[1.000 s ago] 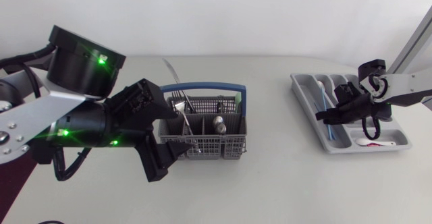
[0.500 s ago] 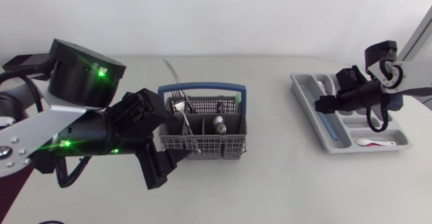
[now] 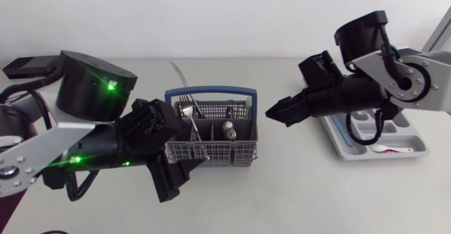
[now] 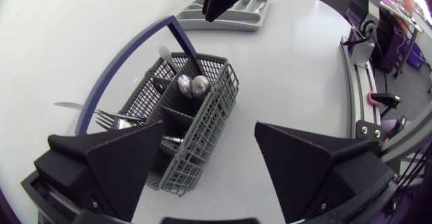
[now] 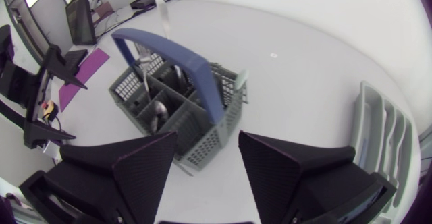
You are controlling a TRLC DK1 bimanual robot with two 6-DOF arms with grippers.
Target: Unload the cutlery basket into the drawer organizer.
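Cutlery basket lengthwise across the table (blue handle upright)

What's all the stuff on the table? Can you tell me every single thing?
Cutlery basket: one, grey with a blue handle, middle of the table.
Cutlery: several pieces, silver, standing in the basket; exact count unclear.
Drawer organizer: one, grey, right side of the table.
Small spoon: one, white, in the organizer.
Blue utensil: one, in the organizer, partly hidden by the right arm.
Table: one, whitish, under everything.
Left gripper: one, black, open, beside the basket.
Right gripper: one, black, open, empty, between basket and organizer.
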